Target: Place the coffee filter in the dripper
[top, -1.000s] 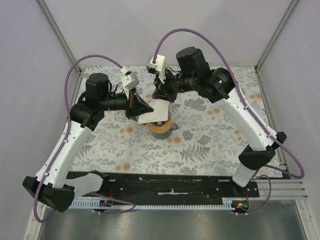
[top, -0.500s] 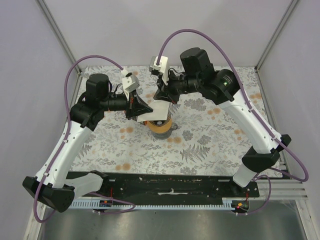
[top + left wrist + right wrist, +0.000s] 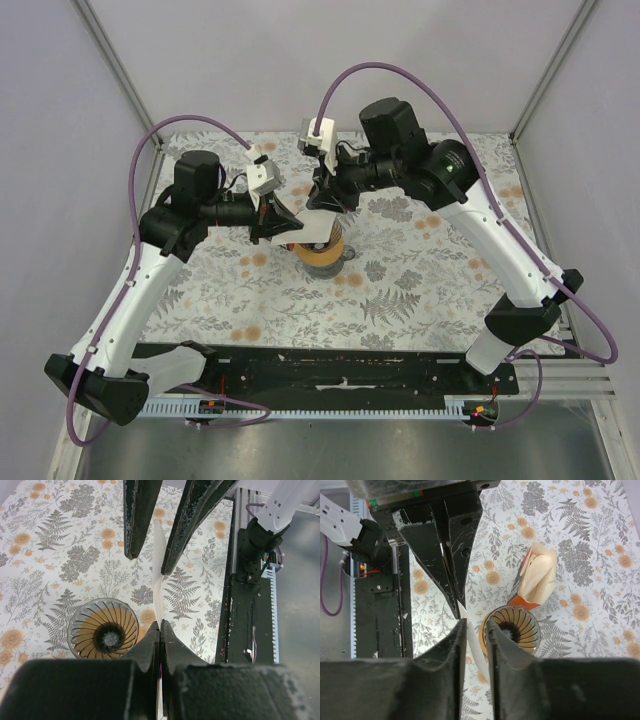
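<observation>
Left gripper point(image 3: 160, 628) pinching, coffee filter point(image 3: 158, 580) thin, white

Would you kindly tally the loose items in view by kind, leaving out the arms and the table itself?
Thin white paper coffee filter: 1
Grey see-through ribbed dripper with tan collar: 1
Orange carton of cream papers: 1
Total: 3
</observation>
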Robot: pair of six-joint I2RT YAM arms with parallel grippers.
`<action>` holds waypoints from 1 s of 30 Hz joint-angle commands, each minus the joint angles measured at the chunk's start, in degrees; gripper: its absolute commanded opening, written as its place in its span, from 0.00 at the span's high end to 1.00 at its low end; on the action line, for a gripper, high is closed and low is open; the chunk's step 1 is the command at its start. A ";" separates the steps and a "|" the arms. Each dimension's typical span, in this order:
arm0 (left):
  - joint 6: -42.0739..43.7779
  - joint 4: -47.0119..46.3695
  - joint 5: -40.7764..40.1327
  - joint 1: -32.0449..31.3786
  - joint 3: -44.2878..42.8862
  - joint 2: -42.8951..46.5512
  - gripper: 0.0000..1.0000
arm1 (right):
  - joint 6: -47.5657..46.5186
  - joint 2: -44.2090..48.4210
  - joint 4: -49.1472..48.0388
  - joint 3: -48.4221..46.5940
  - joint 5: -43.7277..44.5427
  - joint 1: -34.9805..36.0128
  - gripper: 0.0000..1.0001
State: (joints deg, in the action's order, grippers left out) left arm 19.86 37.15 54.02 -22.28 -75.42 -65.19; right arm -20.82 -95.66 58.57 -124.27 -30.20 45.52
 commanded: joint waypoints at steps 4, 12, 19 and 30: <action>2.64 0.21 0.74 -0.39 -1.13 0.85 0.98 | -1.59 1.79 0.50 0.69 -3.02 -0.16 0.55; 2.56 0.21 0.91 -0.39 -1.31 0.85 0.98 | -0.72 0.65 0.58 0.78 0.39 -0.17 0.70; 2.38 0.21 0.91 -0.48 -1.31 0.77 0.98 | -0.80 1.26 0.67 1.13 -0.47 -0.17 0.68; 2.12 -0.06 1.00 -0.48 -1.40 0.94 0.98 | -0.71 0.56 0.76 1.40 -0.48 -0.08 0.64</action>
State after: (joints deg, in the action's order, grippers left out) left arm 20.69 37.60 54.04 -22.37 -75.42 -65.19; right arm -21.67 -95.64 58.92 -122.80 -30.98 45.47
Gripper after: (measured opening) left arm 0.025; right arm 0.371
